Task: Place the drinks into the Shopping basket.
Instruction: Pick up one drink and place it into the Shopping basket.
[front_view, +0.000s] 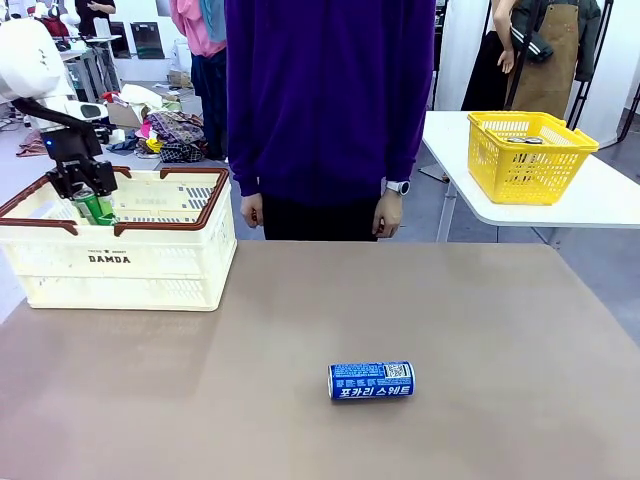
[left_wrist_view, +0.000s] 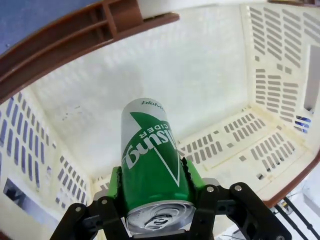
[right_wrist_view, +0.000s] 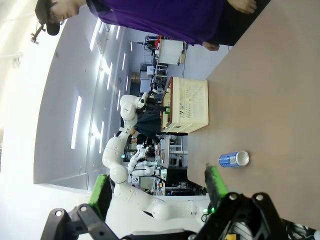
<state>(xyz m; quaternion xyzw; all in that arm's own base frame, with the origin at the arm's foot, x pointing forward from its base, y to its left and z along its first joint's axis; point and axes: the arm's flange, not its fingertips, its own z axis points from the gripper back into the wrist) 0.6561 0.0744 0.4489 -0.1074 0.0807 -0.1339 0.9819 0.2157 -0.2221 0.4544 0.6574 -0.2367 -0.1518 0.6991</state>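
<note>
Your left pincer (front_view: 93, 200) clamps a slim green metal can (left_wrist_view: 150, 155) inside the cream slatted crate (front_view: 150, 275), unreleased; the blue metal can (front_view: 371, 381) awaits you on the table (front_view: 500, 330).

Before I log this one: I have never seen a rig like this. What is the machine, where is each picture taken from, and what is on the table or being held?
The machine is a robot with two white arms, each ending in a two-finger gripper. The front view looks across the table at a person standing on the far side. The other two pictures come from cameras on the wrists, each looking along its own gripper's fingers.

The left gripper is shut on a green can and points it down into the cream basket. The basket's slatted floor shows beyond the can in the left wrist view.

The right gripper is open and holds nothing. Its picture is rolled sideways.

A blue can lies on its side on the table.
</note>
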